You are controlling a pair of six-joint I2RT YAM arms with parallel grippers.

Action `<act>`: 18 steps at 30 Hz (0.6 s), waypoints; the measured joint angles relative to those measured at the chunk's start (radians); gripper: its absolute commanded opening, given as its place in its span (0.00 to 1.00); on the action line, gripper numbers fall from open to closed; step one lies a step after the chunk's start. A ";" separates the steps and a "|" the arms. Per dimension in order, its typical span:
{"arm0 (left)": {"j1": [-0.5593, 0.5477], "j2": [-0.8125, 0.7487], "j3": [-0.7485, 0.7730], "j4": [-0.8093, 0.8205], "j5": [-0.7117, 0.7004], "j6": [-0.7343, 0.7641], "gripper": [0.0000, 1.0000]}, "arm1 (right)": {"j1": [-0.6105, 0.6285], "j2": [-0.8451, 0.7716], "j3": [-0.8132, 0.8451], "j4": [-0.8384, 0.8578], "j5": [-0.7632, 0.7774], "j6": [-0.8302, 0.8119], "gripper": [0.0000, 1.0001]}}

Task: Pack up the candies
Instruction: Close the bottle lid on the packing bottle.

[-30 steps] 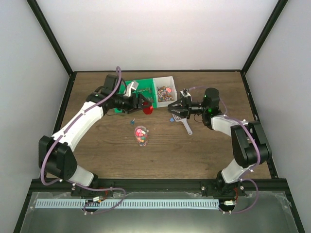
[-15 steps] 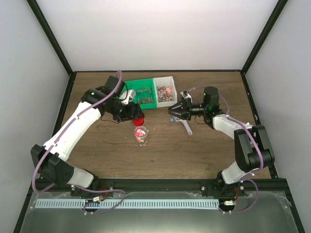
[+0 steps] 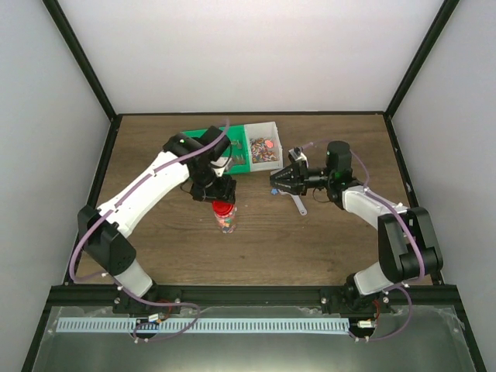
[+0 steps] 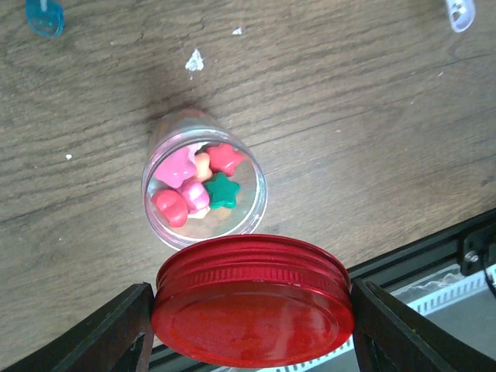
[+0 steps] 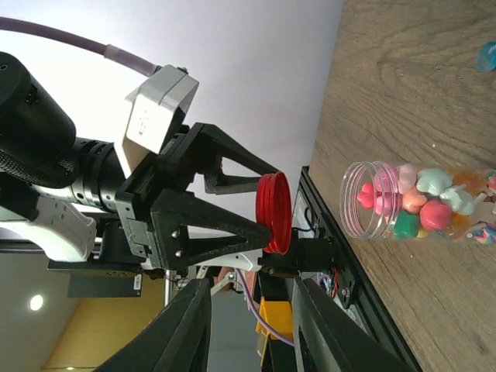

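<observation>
candies (image 4: 195, 188): pink, red, green and orange pieces sit inside a small clear jar (image 4: 260, 203), which stands upright and open on the wooden table (image 4: 349, 116). more candies lie in the white bin (image 3: 263, 147) at the far side, and a stray blue one (image 4: 44, 17) lies on the wood, apart from the jar.

red lid (image 4: 252, 306): held level above the jar and not yet touching it. in the left wrist view it sits off to one side of the mouth, not centred.

left gripper (image 4: 252, 333): clamped on the lid, one finger on each side of its rim.

right gripper (image 5: 252, 325): fingers apart, nothing between them, parked near the scoop (image 3: 299, 204) and well apart from the jar.

risks:
- the lid comes down off centre, its rim catches the jar lip, and the light jar tips and spills.
- nothing steadies the jar, so a twist to close it may just spin or skid it.
- a tilted lid could cross-thread and jam.
</observation>
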 measured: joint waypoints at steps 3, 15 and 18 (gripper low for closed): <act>-0.019 0.016 0.000 -0.017 -0.025 0.000 0.67 | -0.002 -0.007 -0.014 -0.002 -0.001 -0.008 0.31; -0.046 0.090 0.000 -0.029 -0.125 0.000 0.67 | -0.044 -0.031 -0.021 -0.066 -0.004 -0.068 0.31; -0.046 0.113 0.008 -0.032 -0.145 0.000 0.68 | -0.052 -0.034 -0.021 -0.082 -0.004 -0.084 0.31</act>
